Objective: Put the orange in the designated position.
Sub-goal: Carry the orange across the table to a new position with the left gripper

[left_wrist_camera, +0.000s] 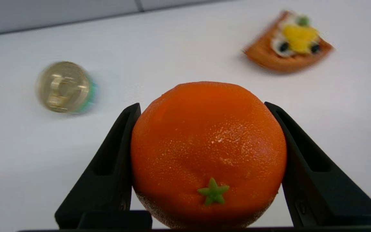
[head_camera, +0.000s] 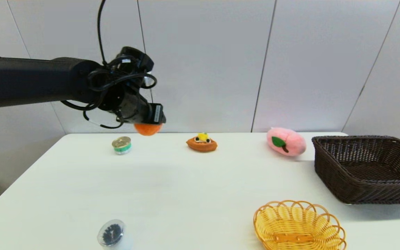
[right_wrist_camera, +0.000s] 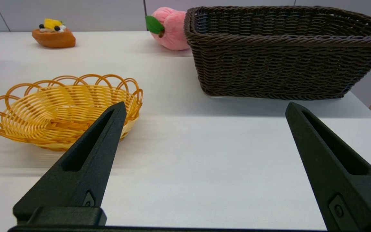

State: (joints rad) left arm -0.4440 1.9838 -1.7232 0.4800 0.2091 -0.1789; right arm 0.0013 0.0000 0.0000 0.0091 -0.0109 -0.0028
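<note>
Orange (left_wrist_camera: 208, 151) sat gripped in our left pincer (left_wrist_camera: 204, 109), lifted off the bench (head_camera: 186, 180); placing remained; right pincer (right_wrist_camera: 204, 109) gaped idle.

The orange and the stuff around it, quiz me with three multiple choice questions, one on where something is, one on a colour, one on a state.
1. Where is the orange?
A. In the yellow basket
B. Held in the air by the left gripper
C. Lying on the table beside the tin can

2. What colour is the plush peach?
A. Pink
B. Blue
C. Black

3. How does the right gripper stand?
A. Shut on the toy pastry
B. Shut on nothing
C. Open, holding nothing

Answers:
1 B: the left gripper has a finger on either side of the orange, above the table.
2 A: its body is pink, with a green leaf.
3 C: its fingers are wide apart over bare tabletop.
</note>
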